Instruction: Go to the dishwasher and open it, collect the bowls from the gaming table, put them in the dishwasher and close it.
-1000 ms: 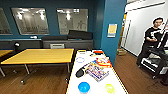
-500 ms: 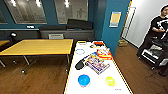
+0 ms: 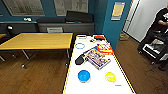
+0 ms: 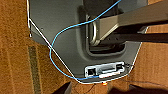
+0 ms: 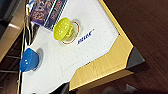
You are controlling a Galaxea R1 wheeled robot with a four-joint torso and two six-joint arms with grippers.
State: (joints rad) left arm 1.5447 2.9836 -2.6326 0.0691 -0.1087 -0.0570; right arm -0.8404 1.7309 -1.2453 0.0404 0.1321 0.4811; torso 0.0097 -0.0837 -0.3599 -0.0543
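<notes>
Head view looks down along the gaming table (image 3: 100,85), a long counter with a glossy white top and a yellow rim, standing on a dark wooden floor (image 3: 37,75). Near its close end sit the two bowls, well apart from each other: the blue bowl (image 3: 84,76) toward one long edge and the yellow-green bowl (image 3: 110,77) toward the other. Farther along the top lie colourful game boxes (image 3: 98,59), a red and white box (image 3: 105,48) and a dark object (image 3: 80,59) just beside them. A plain wooden table (image 3: 37,40) stands next to the white counter, against a dark blue wall (image 3: 107,22). A person in black (image 3: 160,27) is off to the side by a wheeled rig. Right wrist view shows the same corner of the white top, with the yellow-green bowl (image 5: 63,28) and the blue bowl (image 5: 28,60) both resting on it, untouched. Left wrist view shows the robot's grey base with a blue cable (image 4: 53,50) over the floor. Whether either end effector is spread or pressed together cannot be told.
</notes>
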